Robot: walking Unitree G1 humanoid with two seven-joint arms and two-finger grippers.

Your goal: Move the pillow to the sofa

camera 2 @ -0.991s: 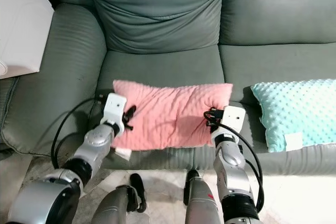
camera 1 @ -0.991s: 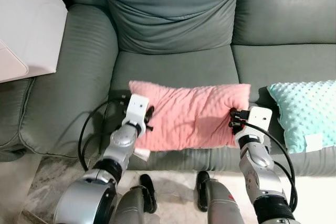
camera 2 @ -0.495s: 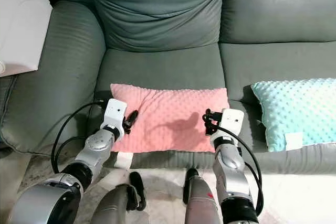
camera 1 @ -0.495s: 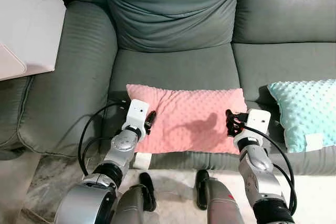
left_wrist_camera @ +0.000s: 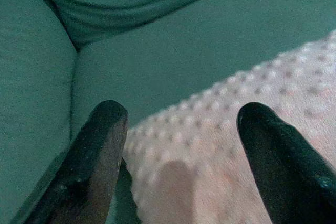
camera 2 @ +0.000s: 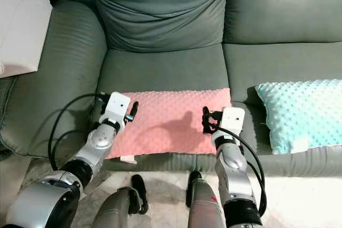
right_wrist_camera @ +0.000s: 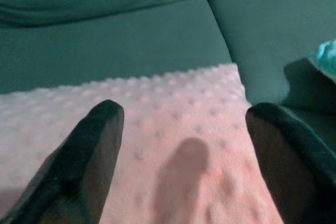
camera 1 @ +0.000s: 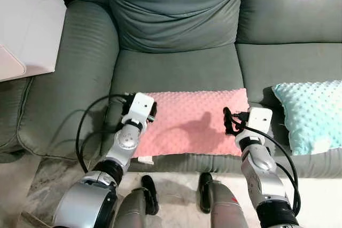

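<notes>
Pink pillow (camera 1: 189, 123) lying flat on the near edge of the green sofa (camera 1: 176, 68) seat, left tool (camera 1: 151, 111) released above its left end, right tool (camera 1: 228, 121) released above its right end, teal pillow (camera 1: 312, 113) at right

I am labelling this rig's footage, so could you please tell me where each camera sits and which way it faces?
Left eye view: on the head, looking forward and down at the pink pillow on the sofa; both arms show, left gripper, right gripper.
Right eye view: beside it, same scene, plus the teal pillow.
Left wrist view: along its open fingers at the pink pillow's edge.
Right wrist view: along its open fingers over the pillow.
All four views share the pink pillow and sofa seat.
</notes>
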